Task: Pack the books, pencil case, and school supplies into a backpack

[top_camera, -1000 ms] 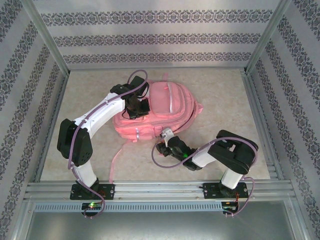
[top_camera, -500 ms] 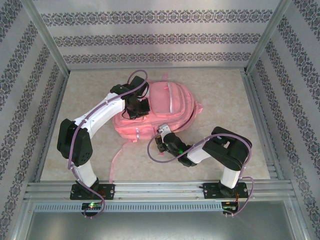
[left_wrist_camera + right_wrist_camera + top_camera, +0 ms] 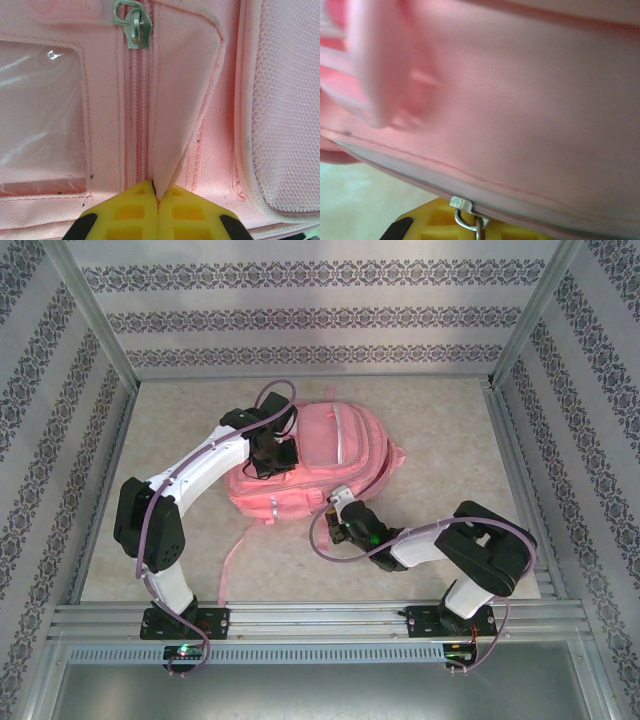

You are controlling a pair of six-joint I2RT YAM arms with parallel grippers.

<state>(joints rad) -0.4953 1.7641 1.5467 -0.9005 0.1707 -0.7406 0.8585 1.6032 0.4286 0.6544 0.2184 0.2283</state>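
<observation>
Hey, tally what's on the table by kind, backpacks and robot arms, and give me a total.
backpack: 1
arms: 2, left arm and right arm
total: 3

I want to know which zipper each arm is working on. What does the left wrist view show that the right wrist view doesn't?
Left wrist: the left gripper, jaws pinching a fabric flap beside a closed zipper, a free zipper tab, and a clear window pocket. Right wrist: the right gripper, jaws shut on a zipper pull, with pale table at lower left. Both: the pink backpack up close.
</observation>
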